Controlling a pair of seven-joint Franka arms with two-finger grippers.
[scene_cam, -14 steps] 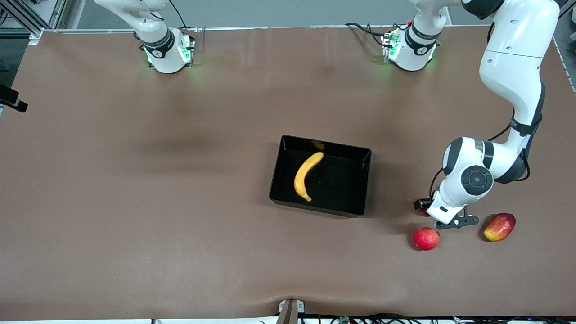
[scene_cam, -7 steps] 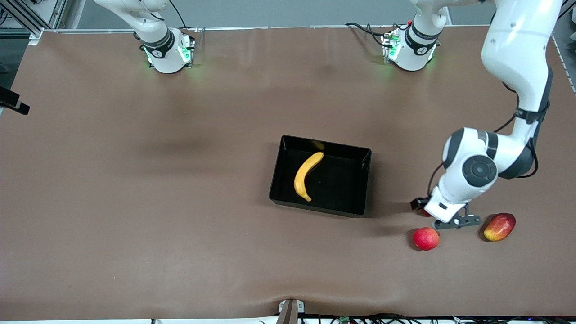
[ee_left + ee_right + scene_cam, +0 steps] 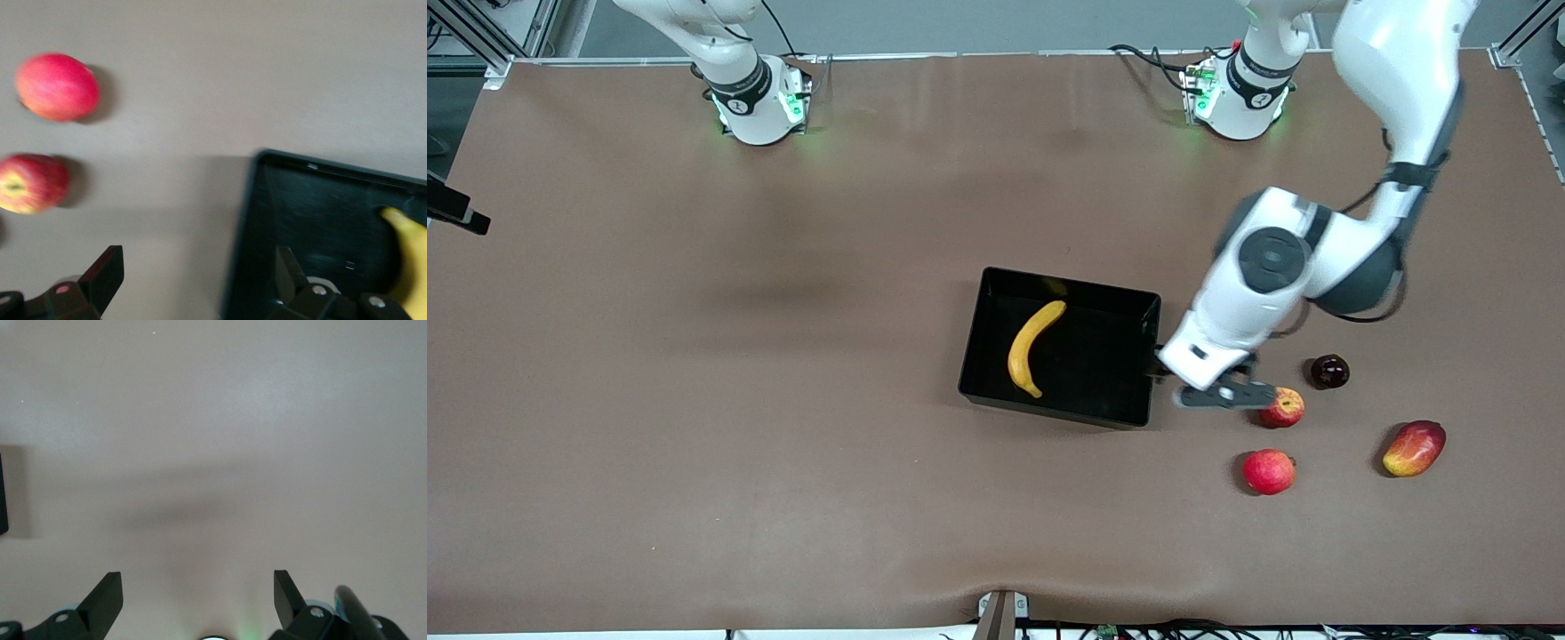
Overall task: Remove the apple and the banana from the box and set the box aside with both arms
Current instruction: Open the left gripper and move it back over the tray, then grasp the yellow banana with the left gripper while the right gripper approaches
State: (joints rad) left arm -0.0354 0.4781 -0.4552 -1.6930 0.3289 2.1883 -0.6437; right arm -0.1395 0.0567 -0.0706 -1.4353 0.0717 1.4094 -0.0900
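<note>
Apple [image 3: 1284, 407] out on the table [image 3: 694, 400], beside the box [image 3: 1149, 311] toward the left arm's end, streaky with a yellow dimple in the left wrist view. Banana [image 3: 1032, 348] not out yet, lying diagonal inside the box. Left gripper [image 3: 1218, 395] over the gap between box wall and apple, jaws wide apart and empty; probably lining up for the banana, since that's the only fruit left inside. Right gripper [image 3: 197, 600] parked up high over bare table, fingers spread, holding nothing, waiting. Distractors toward the left arm's end: pink-red round fruit [image 3: 1268, 471] nearer the front camera than the apple, mango [image 3: 1414, 448], dark round fruit [image 3: 1329, 371]. Box shift needs both arms, so likely last.
</note>
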